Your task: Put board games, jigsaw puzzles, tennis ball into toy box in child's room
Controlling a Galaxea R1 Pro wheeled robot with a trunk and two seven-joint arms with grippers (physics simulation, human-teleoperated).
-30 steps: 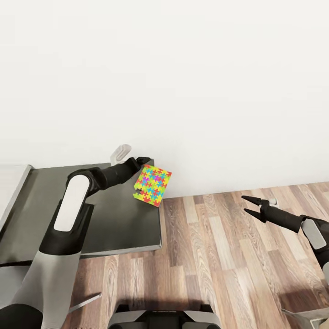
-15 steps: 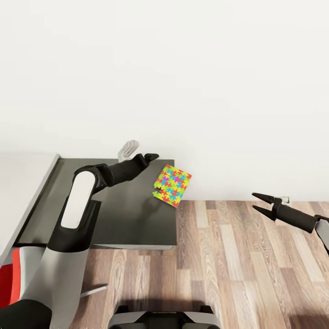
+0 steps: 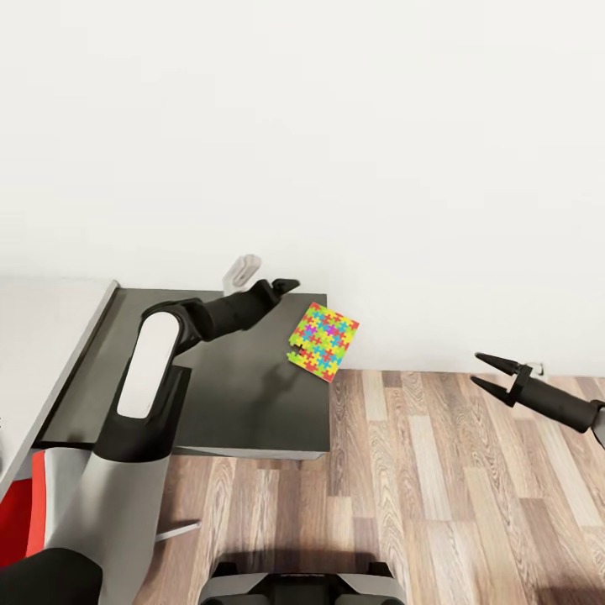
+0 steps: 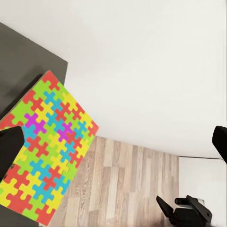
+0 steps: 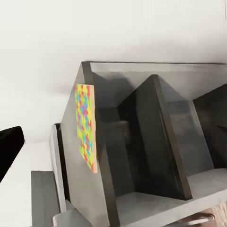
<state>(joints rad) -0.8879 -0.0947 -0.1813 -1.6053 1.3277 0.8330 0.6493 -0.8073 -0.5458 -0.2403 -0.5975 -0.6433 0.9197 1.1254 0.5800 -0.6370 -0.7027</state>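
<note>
One jigsaw puzzle (image 3: 323,341), a thin square of yellow, pink, green and blue pieces, lies on the far right corner of the table's dark grey top (image 3: 244,395), its edge reaching past the rim. My left gripper (image 3: 265,280) hovers open just left of it, not touching. In the left wrist view the puzzle (image 4: 45,146) sits beside one black fingertip (image 4: 10,147). My right gripper (image 3: 481,371) is open and empty above the wood floor, well right of the table. The right wrist view sees the puzzle (image 5: 85,125) edge-on on the table top.
The table's light grey top (image 3: 46,336) joins the dark one at the left. A white wall (image 3: 378,168) runs right behind the table. Wood-plank floor (image 3: 437,487) lies open to the right. A red shape (image 3: 18,512) shows at the lower left edge.
The camera has moved, shifting the whole picture to the right. My left gripper touched the puzzle's edge one second ago; now a gap lies between them.
</note>
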